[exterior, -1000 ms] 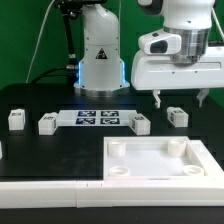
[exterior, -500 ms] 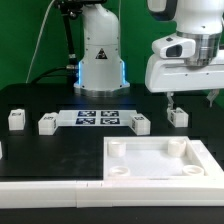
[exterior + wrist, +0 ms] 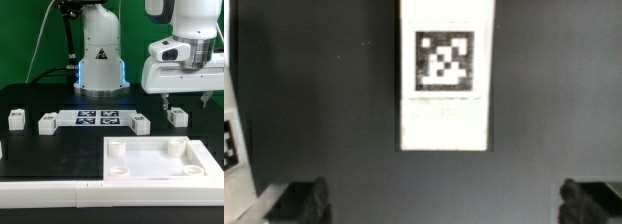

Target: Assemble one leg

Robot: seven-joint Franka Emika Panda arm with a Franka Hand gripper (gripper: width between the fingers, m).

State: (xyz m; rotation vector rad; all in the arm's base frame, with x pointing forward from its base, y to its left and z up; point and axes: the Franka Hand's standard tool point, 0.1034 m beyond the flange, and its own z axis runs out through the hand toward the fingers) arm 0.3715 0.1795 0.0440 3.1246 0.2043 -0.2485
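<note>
- A black table [image 3: 40,165] fills the lower part of the exterior view, with a green backdrop behind it.
- A white robot arm [image 3: 100,55] stands at the back of the table. Its upper part enters from the top of the exterior view's right.
- A large white square panel [image 3: 155,166] lies flat at the front, toward the exterior view's right. It has round sockets at its corners.
- The marker board [image 3: 98,118], a flat white strip of black-and-white tags, lies near the middle of the table in front of the arm's base.
- The gripper [image 3: 186,100] points straight down over the far right part of the table. Its two dark fingers [image 3: 295,203] are spread wide apart and hold nothing.
- The leg [image 3: 177,116], a small white stubby block, rests on the table directly under the gripper, behind the panel's far right corner. The fingertips hang just above it and appear clear of it.
- In the wrist view, the leg [image 3: 446,75] shows as a long white rectangle lying flat on the dark surface. It is centred between the lines of the two fingers.
- A black-and-white square tag [image 3: 443,60] sits on the leg's upward face.
- Three similar small white blocks rest apart from one another on the table. One [image 3: 140,124] is just beside the marker board's right end, one [image 3: 47,124] is beside its left end, and one [image 3: 15,119] is farther toward the exterior view's left.
</note>
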